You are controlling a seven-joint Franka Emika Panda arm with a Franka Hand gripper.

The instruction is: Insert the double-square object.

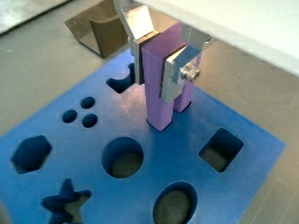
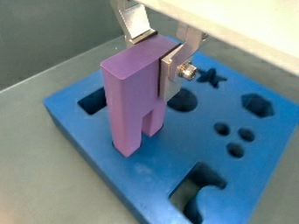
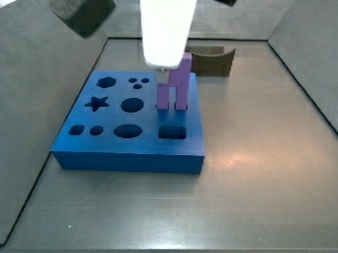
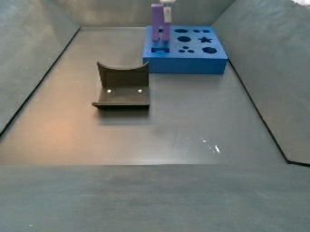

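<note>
The double-square object (image 1: 163, 83) is a lavender peg with two joined square legs. My gripper (image 1: 158, 66) is shut on its upper part and holds it upright over the blue board (image 1: 251, 171). Its lower end touches or sits just above the board's top, near the board's edge in a side view (image 3: 173, 91). It also shows in a wrist view (image 2: 135, 96), gripped by my gripper (image 2: 152, 61), and small at the far end in a side view (image 4: 159, 16). Which hole it stands at is hidden by the peg.
The blue board (image 3: 132, 148) has several shaped holes: a star (image 3: 95, 102), round holes, an oval and a square (image 3: 172, 129). A dark olive curved block stands beyond the board (image 3: 211, 61) and lies mid-floor in a side view (image 4: 121, 86). Grey walls enclose the floor.
</note>
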